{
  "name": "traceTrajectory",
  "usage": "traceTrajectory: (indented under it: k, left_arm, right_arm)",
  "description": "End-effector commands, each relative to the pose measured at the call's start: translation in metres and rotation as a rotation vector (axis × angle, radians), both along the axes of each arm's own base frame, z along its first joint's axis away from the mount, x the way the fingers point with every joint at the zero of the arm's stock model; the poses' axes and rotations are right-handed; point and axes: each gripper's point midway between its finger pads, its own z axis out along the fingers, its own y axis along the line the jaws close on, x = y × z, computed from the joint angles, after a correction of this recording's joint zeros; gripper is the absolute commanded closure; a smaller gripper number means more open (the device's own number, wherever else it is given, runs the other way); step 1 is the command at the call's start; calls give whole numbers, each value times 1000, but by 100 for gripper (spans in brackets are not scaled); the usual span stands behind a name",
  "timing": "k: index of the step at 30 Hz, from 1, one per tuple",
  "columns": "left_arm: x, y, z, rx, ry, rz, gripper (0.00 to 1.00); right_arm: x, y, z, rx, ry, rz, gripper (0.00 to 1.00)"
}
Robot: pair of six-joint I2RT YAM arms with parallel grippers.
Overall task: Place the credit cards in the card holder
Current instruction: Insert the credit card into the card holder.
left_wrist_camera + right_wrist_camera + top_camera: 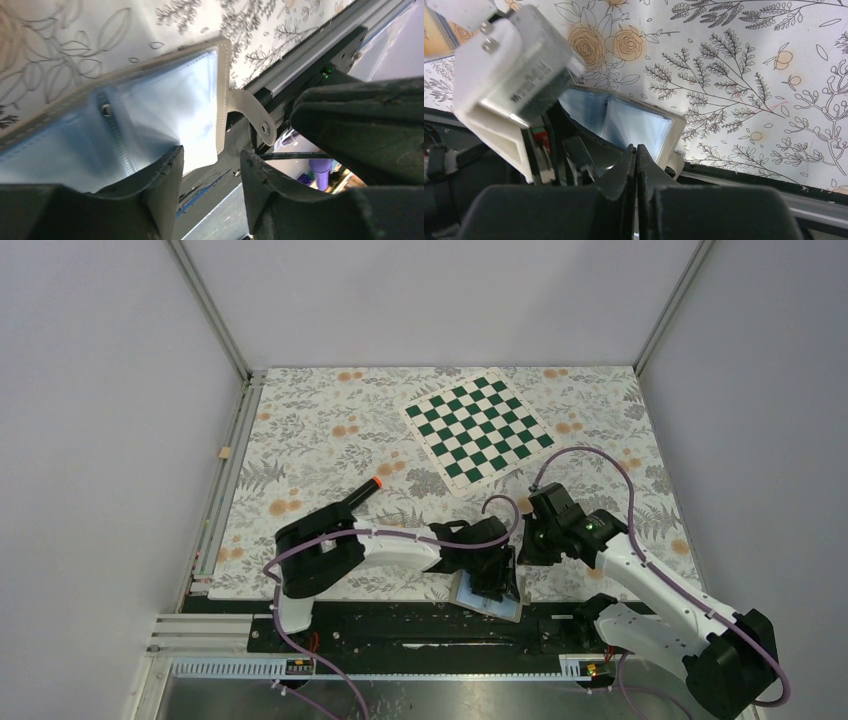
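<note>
The card holder (pixel 492 602) lies open at the table's near edge, its pale blue-grey pockets (pixel 165 105) facing up and its strap with a stud (pixel 262 127) hanging over the rail. My left gripper (pixel 212 162) hovers just over the holder's near corner, jaws apart with nothing between them. My right gripper (pixel 636 150) is shut and empty, and points at the holder (pixel 634 120) from the right. An orange-yellow patch (pixel 433 35) at the top left edge of the right wrist view may be one of the credit cards; no other card shows.
A black marker with an orange tip (pixel 362 492) lies left of the middle of the table. A green and white chessboard (pixel 477 428) lies at the back. The black rail (pixel 400 625) runs along the near edge under the holder. The left arm's white camera block (pixel 509 75) is close to my right gripper.
</note>
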Motion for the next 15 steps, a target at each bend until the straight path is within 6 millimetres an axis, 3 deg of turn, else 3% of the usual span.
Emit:
traceTrajectory:
  k: [1,9,15]
  left_arm:
    - [29,22,-19,70,-20,144,57]
    - [65,37,-44,-3,54,318,61]
    - [73,43,-48,-11,56,355,61]
  right_arm:
    - [-1,3,-5,11,16,11,100]
    - [2,21,-9,71,57,55,100]
    - [-1,37,-19,135,113,93,100]
